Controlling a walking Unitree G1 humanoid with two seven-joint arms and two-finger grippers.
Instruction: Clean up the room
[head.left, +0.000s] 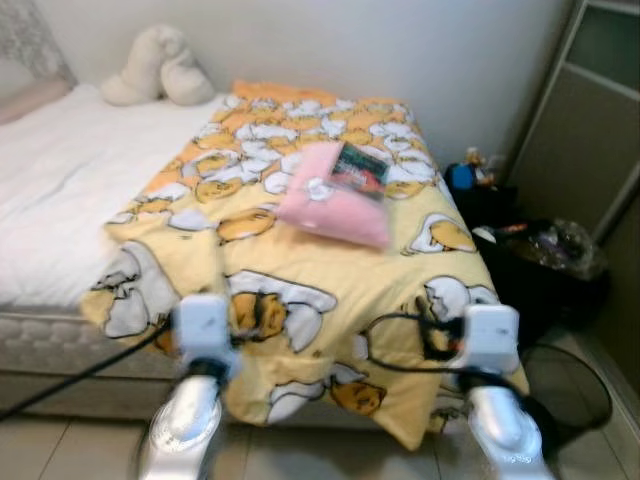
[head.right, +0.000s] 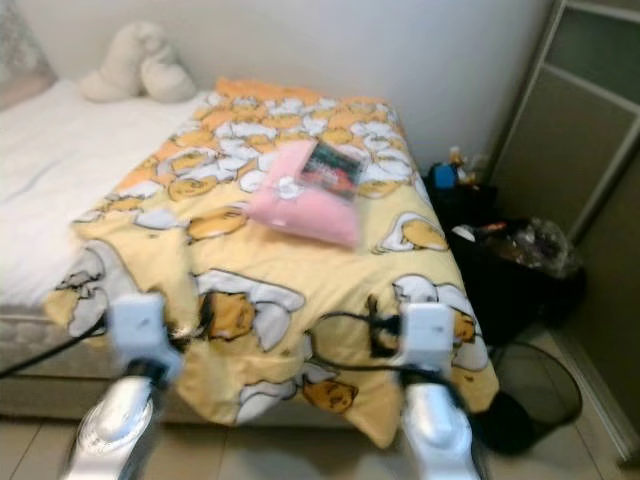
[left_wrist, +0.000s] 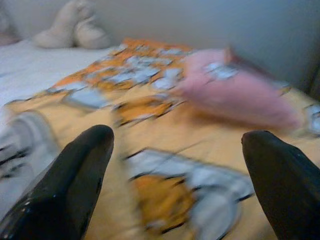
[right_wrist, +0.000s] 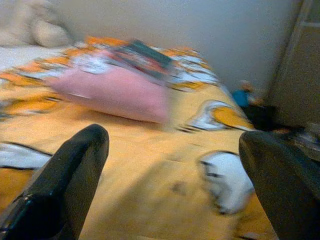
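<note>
A pink pillow lies on the yellow patterned blanket in the middle of the bed, with a dark book resting on its far end. Both silver arms reach toward the bed's near edge. In the left wrist view my left gripper is open, its black fingers spread over the blanket short of the pillow. My right gripper is also open above the blanket, and the pillow lies beyond it.
A cream plush toy sits at the head of the bed on the white sheet. Dark clutter, a black bin and a blue object stand right of the bed. A wardrobe door lines the right side.
</note>
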